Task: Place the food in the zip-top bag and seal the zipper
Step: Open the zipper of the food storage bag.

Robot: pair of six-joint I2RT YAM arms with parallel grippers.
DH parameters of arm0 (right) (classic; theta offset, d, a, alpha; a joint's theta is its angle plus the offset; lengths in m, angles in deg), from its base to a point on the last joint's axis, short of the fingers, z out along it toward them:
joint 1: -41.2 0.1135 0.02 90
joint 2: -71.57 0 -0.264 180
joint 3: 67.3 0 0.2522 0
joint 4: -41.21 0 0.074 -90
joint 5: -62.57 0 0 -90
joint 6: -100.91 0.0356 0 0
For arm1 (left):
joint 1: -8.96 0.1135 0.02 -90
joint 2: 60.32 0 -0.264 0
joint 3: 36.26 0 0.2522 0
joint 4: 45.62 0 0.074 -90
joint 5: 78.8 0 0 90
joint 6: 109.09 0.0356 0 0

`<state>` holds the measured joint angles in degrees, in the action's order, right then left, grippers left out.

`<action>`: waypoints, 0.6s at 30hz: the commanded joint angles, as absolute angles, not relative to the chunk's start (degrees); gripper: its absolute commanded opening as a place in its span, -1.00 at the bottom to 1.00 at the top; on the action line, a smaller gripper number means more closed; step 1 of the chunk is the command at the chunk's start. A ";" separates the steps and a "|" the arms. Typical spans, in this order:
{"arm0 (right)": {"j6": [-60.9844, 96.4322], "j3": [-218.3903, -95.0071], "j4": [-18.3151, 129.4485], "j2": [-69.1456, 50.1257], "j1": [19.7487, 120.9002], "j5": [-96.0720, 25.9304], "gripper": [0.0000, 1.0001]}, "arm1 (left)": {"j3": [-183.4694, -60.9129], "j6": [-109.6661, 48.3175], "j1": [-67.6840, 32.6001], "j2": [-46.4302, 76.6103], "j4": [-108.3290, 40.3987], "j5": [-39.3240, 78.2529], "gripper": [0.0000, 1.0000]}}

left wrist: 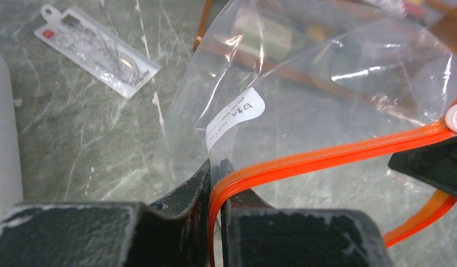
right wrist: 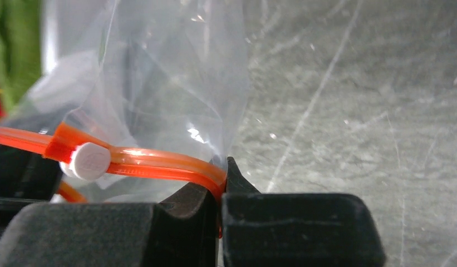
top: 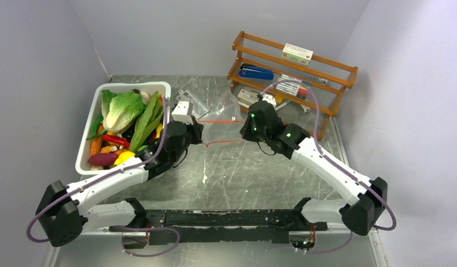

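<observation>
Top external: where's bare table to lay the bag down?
Bare table between the zip-top bag and the arm bases. Crowded: bin left, rack back right, small packet behind the bag. Left gripper and right gripper pinch its zipper.

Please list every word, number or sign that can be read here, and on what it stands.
Nothing here can be read.
White label on the zip-top bag: dark handwriting, too blurred.
Small clear packet on the table: red mark and print, too small.
Box on the wooden rack: red and green print, too small.
White slider on the zipper: faint raised mark, not legible.
</observation>
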<state>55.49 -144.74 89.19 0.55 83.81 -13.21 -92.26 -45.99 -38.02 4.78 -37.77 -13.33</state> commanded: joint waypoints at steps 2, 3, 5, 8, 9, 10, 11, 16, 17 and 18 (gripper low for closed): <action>52.72 -152.92 93.65 3.94 83.61 -7.56 -1.00 | -93.33 -48.28 -36.70 1.19 -40.86 -18.48 -0.86; 52.39 -152.35 93.46 4.11 83.57 -7.13 -1.00 | -93.04 -49.27 -36.60 1.08 -40.94 -19.03 -0.86; 52.43 -150.65 92.68 3.69 83.57 -7.92 -1.00 | -91.87 -51.37 -36.04 0.95 -42.54 -16.63 -0.86; 51.80 -147.43 88.35 2.70 83.73 -13.63 -1.00 | -91.48 -50.96 -35.92 2.58 -45.69 -8.33 -0.86; 51.26 -147.43 87.74 2.03 83.68 -14.55 -1.00 | -91.98 -49.79 -35.95 4.02 -46.04 -4.09 -0.86; 50.54 -148.20 87.97 0.99 83.74 -14.87 -1.00 | -93.06 -48.36 -35.95 4.90 -45.42 -0.48 -0.81; 49.66 -149.34 88.86 -0.08 83.75 -14.94 -1.00 | -94.21 -47.37 -35.95 6.01 -44.04 2.01 -0.63; 45.28 -152.66 90.44 -3.10 83.99 -17.52 -1.00 | -94.57 -43.37 -35.91 9.94 -43.52 7.41 -0.13; 45.01 -153.00 90.50 -3.42 83.94 -18.05 -1.00 | -94.45 -42.72 -35.95 10.49 -43.93 7.94 -0.12; 44.79 -153.11 90.29 -3.68 83.95 -18.74 -1.00 | -94.66 -42.25 -35.94 11.25 -43.92 7.99 -0.11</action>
